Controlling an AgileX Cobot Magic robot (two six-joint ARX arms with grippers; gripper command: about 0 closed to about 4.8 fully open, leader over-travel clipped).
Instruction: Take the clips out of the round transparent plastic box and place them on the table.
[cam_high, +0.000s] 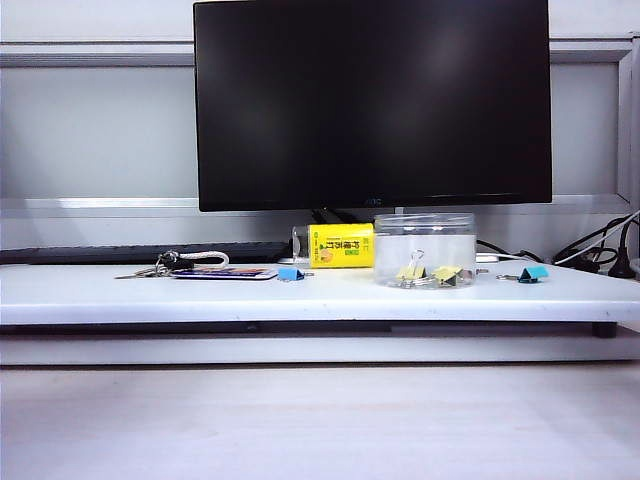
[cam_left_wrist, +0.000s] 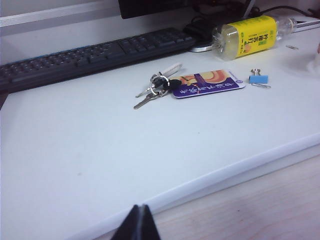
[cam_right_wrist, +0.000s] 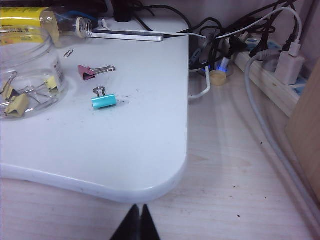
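Note:
The round transparent plastic box (cam_high: 425, 250) stands on the white table (cam_high: 100, 295), right of centre. Inside it lie yellow clips (cam_high: 411, 272) with silver wire handles. The right wrist view shows the box (cam_right_wrist: 27, 75) with yellow clips (cam_right_wrist: 17, 104) on its floor, and a pink clip (cam_right_wrist: 86, 72) on the table (cam_right_wrist: 125, 150) just outside its wall. My right gripper (cam_right_wrist: 138, 206) is shut and empty, off the table's front corner and far from the box. My left gripper (cam_left_wrist: 141, 206) is shut and empty at the table's front edge (cam_left_wrist: 240, 162). Neither gripper shows in the exterior view.
A teal clip (cam_right_wrist: 104, 101) lies near the pink one. A blue clip (cam_left_wrist: 258, 78), keys (cam_left_wrist: 155, 87), a purple card (cam_left_wrist: 207, 83), a yellow-label bottle (cam_left_wrist: 247, 36) and a keyboard (cam_left_wrist: 90, 55) sit on the left half. A monitor (cam_high: 372, 100) stands behind. Cables and a power strip (cam_right_wrist: 280, 75) lie off the right end.

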